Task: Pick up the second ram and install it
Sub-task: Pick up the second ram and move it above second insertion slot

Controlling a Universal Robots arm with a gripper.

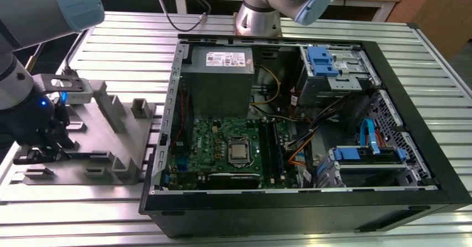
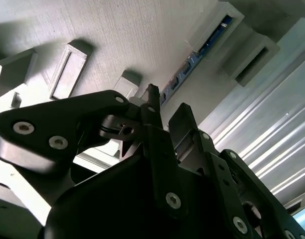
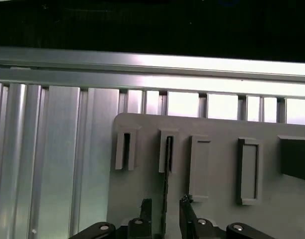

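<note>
The second ram (image 3: 166,169) is a thin dark stick standing on edge in a slotted holder of the pale grey fixture plate (image 3: 217,129). In the first wrist view my gripper (image 3: 166,208) straddles it, one finger on each side with a gap to the stick. The second wrist view shows the ram's bluish edge (image 2: 202,50) running away from the gripper (image 2: 167,107), whose fingers stand apart. In the exterior view the gripper (image 1: 44,146) is low over the fixture plate (image 1: 88,142) at the exterior view's left, well away from the motherboard (image 1: 221,147) and its black memory slots (image 1: 273,147).
An open black computer case (image 1: 310,203) lies on the slatted metal table (image 1: 132,37), with a power supply (image 1: 221,75), drive cages and cables inside. Upright grey fixture slabs (image 1: 110,111) stand between the gripper and the case. A second robot arm (image 1: 284,4) rises at the back.
</note>
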